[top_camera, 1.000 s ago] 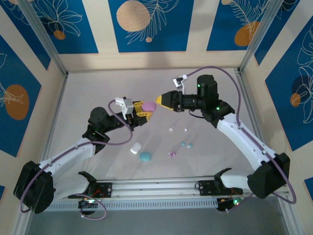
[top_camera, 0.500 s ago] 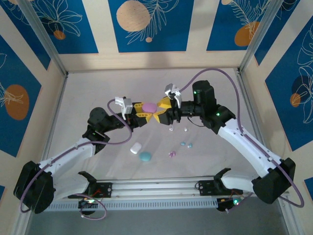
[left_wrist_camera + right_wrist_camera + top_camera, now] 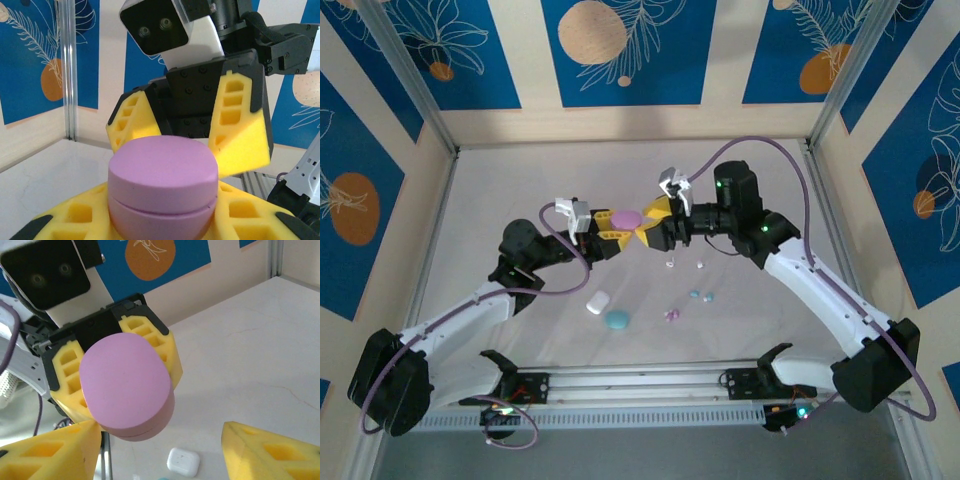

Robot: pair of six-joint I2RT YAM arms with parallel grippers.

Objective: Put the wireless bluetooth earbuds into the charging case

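Right wrist: white case (image 3: pixel 183 462) on table (image 3: pixel 260 365)

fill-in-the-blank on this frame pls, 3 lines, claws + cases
1. The left claw is shut on the pink ____.
2. The right claw faces that case, its jaws ____.
3. On the table, the white case lies next to a ____ case.

Missing words: case; open; cyan
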